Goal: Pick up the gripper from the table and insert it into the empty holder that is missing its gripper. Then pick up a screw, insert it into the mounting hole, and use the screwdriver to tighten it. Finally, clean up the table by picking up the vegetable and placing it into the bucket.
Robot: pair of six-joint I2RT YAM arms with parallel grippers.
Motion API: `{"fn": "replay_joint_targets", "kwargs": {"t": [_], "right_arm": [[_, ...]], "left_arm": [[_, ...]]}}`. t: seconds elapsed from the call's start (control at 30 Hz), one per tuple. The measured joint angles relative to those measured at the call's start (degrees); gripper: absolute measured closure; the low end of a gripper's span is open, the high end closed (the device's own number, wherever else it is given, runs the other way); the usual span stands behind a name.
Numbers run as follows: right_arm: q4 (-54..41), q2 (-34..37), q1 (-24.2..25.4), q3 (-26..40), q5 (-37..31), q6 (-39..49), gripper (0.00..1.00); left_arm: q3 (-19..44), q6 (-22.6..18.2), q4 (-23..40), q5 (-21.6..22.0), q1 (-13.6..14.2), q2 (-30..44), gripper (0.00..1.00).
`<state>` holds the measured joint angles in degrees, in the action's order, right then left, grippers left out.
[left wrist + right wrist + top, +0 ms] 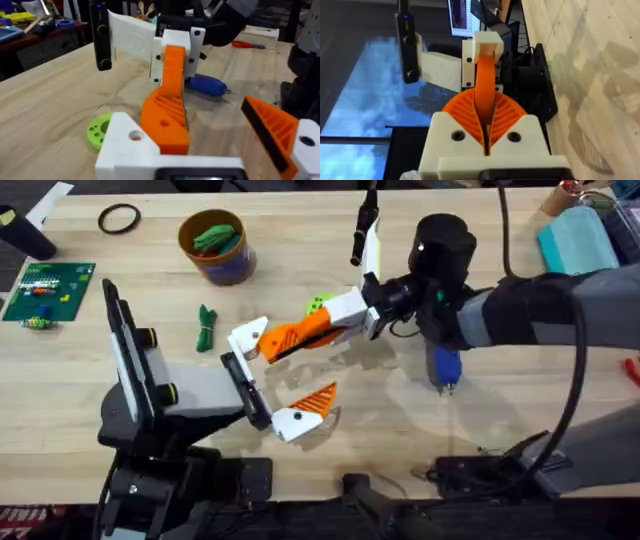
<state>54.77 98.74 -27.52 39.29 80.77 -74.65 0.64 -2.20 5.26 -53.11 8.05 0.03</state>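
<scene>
My right gripper (315, 332) is shut on the loose orange gripper piece (280, 345). It holds the piece's end at the white empty holder (247, 337) on my left arm. In the left wrist view the orange piece (165, 117) stands against the holder (127, 150). My left gripper (275, 380) is open, with its other orange-padded finger (305, 412) far from the holder. The blue screwdriver (445, 368) lies under the right arm. The dark-green vegetable (205, 327) lies on the table (500, 420), below the bucket (215, 265). I can make out no screw.
A lime-green disc with holes (318, 304) lies behind the grippers. A black ring (118, 218) and a green circuit board (48, 288) sit at the far left. A teal object (580, 235) is at the far right, and a red tool (247, 45) lies beyond the screwdriver.
</scene>
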Motion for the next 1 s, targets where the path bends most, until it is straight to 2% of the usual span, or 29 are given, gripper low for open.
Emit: {"fn": "replay_joint_targets", "kwargs": {"t": [1.0], "right_arm": [[-0.4, 3.4, -2.2, 2.7, -2.9, 1.4, 0.985]], "left_arm": [[0.0, 0.9, 0.0, 0.8, -0.1, 0.1, 0.017]]}}
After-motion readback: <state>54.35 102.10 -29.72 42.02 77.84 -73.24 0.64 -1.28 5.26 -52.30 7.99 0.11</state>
